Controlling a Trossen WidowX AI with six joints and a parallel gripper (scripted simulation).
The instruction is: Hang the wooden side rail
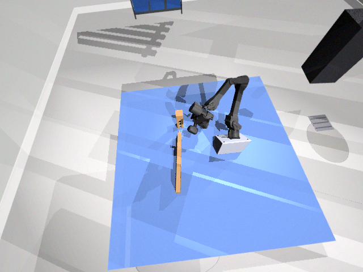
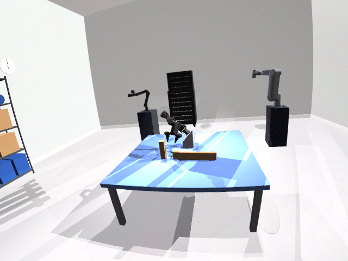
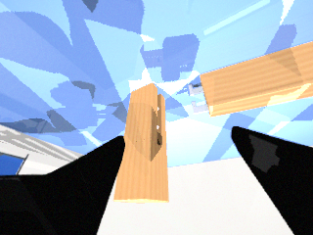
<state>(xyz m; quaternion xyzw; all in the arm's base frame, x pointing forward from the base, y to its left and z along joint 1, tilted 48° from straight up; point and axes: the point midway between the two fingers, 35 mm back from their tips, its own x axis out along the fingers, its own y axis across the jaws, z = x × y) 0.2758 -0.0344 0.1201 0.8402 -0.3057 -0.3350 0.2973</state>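
The wooden headboard post stands upright on the table. Its slot faces the rail, with two small pale pins showing in the wrist view. The wooden side rail lies along the table in line with the post. Its two steel hooks point at the slot across a small gap, touching nothing. My gripper is open and empty, above the table on the robot-base side of the post. Its fingertips are hard to make out in the top view.
My arm's pale wedge-shaped base stands on the blue table, to the side of the post and rail. Off the table are a black cabinet and two other arms on dark pedestals.
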